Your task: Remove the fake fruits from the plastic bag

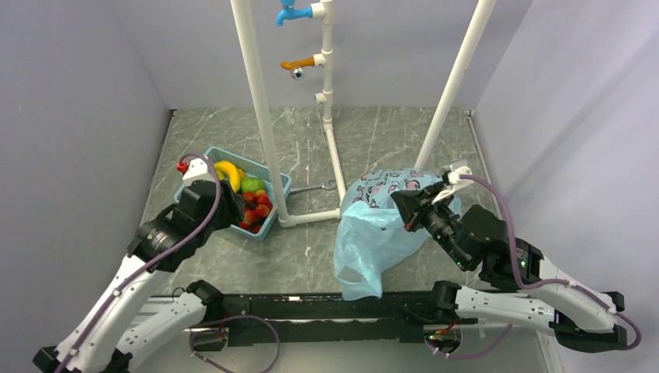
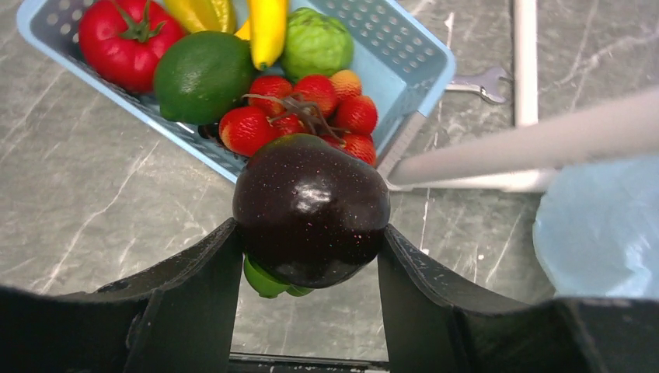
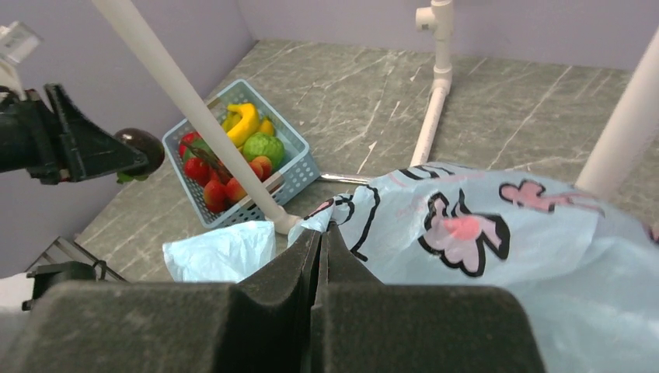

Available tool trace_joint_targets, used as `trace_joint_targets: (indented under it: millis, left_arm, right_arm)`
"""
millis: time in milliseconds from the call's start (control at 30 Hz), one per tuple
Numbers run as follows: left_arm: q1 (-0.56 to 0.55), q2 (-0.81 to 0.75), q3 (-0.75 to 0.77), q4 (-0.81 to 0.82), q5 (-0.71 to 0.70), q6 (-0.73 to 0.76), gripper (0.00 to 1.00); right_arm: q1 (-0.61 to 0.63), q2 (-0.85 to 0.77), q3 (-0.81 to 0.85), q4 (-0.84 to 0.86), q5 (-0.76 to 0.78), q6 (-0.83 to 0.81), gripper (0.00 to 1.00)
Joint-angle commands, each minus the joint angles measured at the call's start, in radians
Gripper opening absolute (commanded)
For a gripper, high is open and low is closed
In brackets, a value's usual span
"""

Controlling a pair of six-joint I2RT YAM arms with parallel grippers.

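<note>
My left gripper (image 2: 309,233) is shut on a glossy dark brown fake fruit (image 2: 311,208) with a green stem, held above the floor just short of the blue basket (image 2: 412,54). The basket holds a red tomato (image 2: 124,43), a dark green lime (image 2: 203,76), several small red strawberries (image 2: 311,109), a light green fruit and yellow bananas. In the top view the left gripper (image 1: 225,203) is at the basket's left side (image 1: 273,220). My right gripper (image 3: 322,233) is shut on the edge of the light-blue plastic bag (image 3: 497,233), which lies centre-right (image 1: 381,225).
White pipe frame posts (image 1: 260,109) stand between basket and bag, with a base pipe (image 1: 336,167) on the floor. A metal wrench (image 2: 478,81) lies to the right of the basket. Purple walls enclose the grey marble floor on three sides.
</note>
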Motion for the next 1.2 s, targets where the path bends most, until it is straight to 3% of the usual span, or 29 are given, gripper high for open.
trace_joint_targets:
  millis: [0,133,267,600,800,1000,1167]
  left_arm:
    - [0.192,0.023,-0.005,0.109,0.201,0.104,0.00]
    - [0.353,0.053,-0.011,0.192,0.309,0.165,0.00]
    - [0.489,0.182,0.032,0.243,0.400,0.224,0.00]
    - [0.703,0.454,0.158,0.317,0.455,0.305,0.06]
    - [0.729,0.636,0.161,0.332,0.569,0.326,0.03]
    - [0.728,0.674,0.103,0.394,0.604,0.323,0.04]
    - [0.730,0.716,0.090,0.421,0.624,0.329,0.05]
  right_arm:
    - [0.002,-0.053,-0.026,0.032,0.018,-0.011,0.00]
    - [0.000,-0.063,-0.051,0.000,0.006,0.036,0.00]
    - [0.001,-0.066,-0.074,-0.007,-0.012,0.070,0.00]
    - [0.002,-0.174,-0.154,-0.096,-0.166,0.119,0.00]
    - [0.002,-0.304,-0.199,-0.206,-0.367,0.219,0.00]
    - [0.003,-0.390,-0.173,-0.535,-0.373,0.619,0.00]
    - [0.003,-0.398,-0.112,-0.806,-0.340,0.790,0.00]
